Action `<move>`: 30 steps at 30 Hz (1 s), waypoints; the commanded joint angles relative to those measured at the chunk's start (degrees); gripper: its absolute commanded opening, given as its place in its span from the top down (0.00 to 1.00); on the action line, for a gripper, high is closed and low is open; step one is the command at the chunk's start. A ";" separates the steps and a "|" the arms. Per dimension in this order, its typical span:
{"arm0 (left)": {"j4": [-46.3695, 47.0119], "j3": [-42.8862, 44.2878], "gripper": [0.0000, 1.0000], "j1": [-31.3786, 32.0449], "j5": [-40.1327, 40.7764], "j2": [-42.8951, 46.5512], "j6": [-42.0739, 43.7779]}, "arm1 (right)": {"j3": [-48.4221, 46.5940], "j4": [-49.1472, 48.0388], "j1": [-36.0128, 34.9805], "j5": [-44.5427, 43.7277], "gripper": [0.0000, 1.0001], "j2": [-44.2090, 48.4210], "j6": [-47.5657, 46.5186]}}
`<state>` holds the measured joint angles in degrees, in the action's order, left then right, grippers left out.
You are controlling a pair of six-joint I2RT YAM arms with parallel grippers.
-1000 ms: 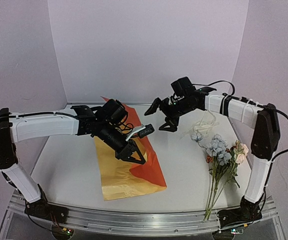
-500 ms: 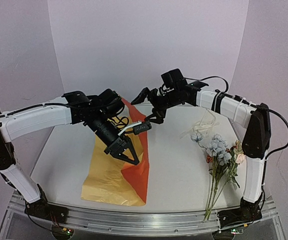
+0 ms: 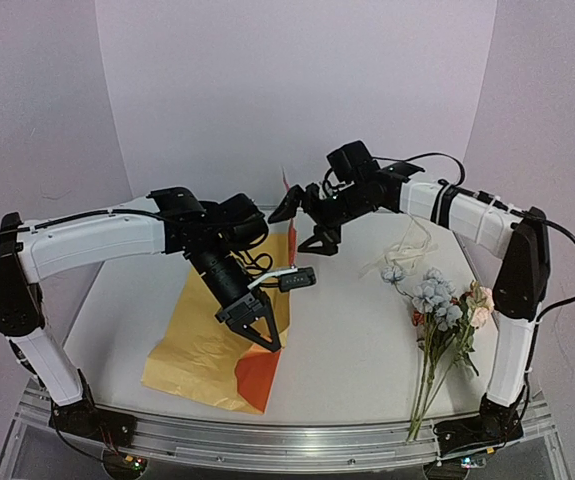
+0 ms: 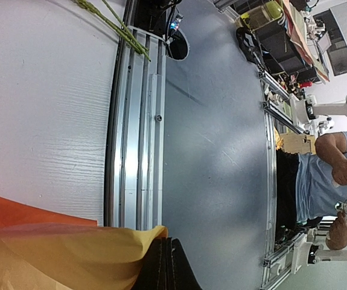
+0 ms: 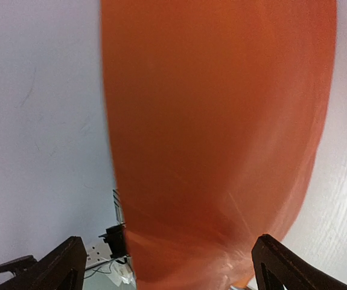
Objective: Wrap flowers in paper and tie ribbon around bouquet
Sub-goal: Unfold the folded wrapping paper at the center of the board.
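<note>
Left gripper (image 3: 260,335) drops lower and nearer, dragging the paper (image 3: 192,345) toward the near-left edge of the counter (image 3: 367,340). Sheet is now mostly yellow side up. Orange shrinks to a small near patch plus a thin strip standing at the far corner. Right gripper (image 3: 302,222) shifts left, and its spread fingers (image 5: 61,269) now straddle that strip.

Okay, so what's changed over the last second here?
The left end effector, shut on the paper, drew down toward the near edge. The sheet swung left and now shows more yellow. The open right end effector moved left to the paper's raised orange corner. The flowers and ribbon stayed put.
</note>
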<state>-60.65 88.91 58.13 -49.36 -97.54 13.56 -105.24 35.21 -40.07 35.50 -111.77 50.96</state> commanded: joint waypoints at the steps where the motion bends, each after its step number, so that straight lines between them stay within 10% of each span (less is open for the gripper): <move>1: -1.45 3.33 1.00 0.20 -0.67 -0.41 1.21 | 4.87 8.09 -0.36 -3.86 0.05 7.97 -7.52; 9: 0.15 3.20 0.98 0.32 0.16 -0.58 0.26 | 7.38 10.60 -0.36 -4.91 0.51 10.48 -8.67; 14: 2.09 2.18 0.96 0.32 0.07 0.08 -0.55 | 7.19 10.60 -0.36 -5.09 0.58 10.42 -8.24; 21: 12.31 -3.87 0.59 0.33 0.77 4.24 -6.87 | 9.17 13.25 -0.38 -7.95 0.96 11.78 -9.31; 30: 30.92 -16.37 0.26 -1.06 -1.18 15.14 -17.91 | 22.33 16.01 -0.42 -17.50 1.00 19.94 -11.56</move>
<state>-42.43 77.18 58.18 -49.40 -89.35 2.35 -88.05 49.48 -40.07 23.74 -97.43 40.68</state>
